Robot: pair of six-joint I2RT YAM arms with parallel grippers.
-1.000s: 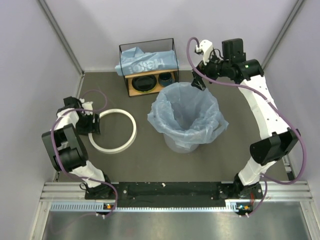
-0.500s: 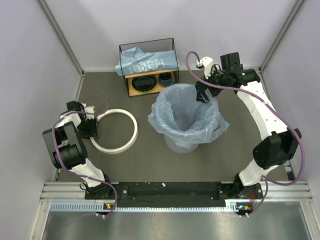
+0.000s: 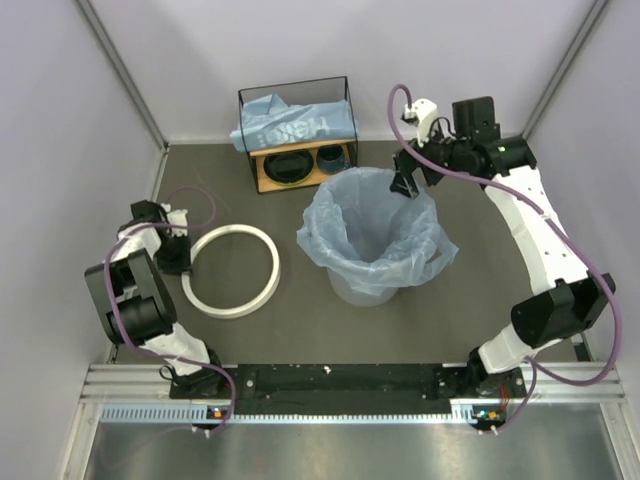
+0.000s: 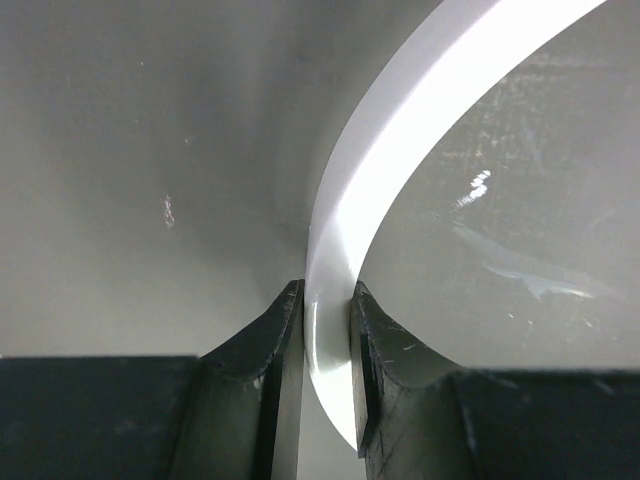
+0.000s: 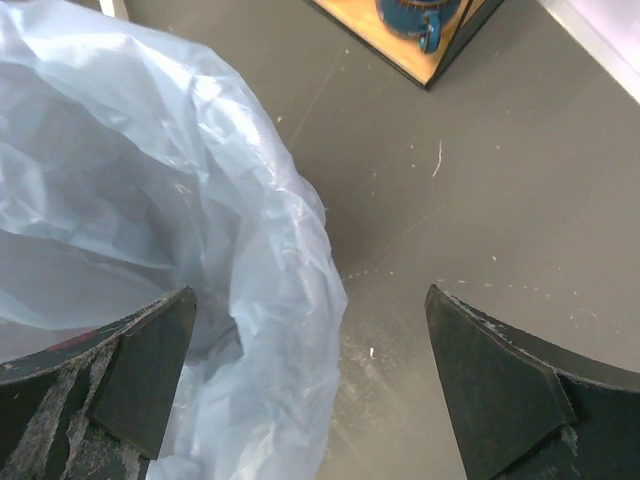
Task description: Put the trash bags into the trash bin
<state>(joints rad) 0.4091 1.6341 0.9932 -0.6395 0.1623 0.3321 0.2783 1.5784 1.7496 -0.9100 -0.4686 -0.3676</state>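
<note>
Two trash bags show; the left gripper (image 4: 328, 295) pinches the detached white ring (image 3: 235, 230), which lies flat left of the trash bin (image 3: 355, 293); one bag (image 3: 290, 125) lies atop the shelf (image 3: 268, 180); the other bag (image 3: 330, 240) lines the bin; the right gripper (image 5: 308, 292) hangs wide open over its far rim.

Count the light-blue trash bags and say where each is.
2. One trash bag lines the trash bin, draped over its edge; the other bag lies crumpled atop the wire-framed shelf. That heap may hide more.
</note>
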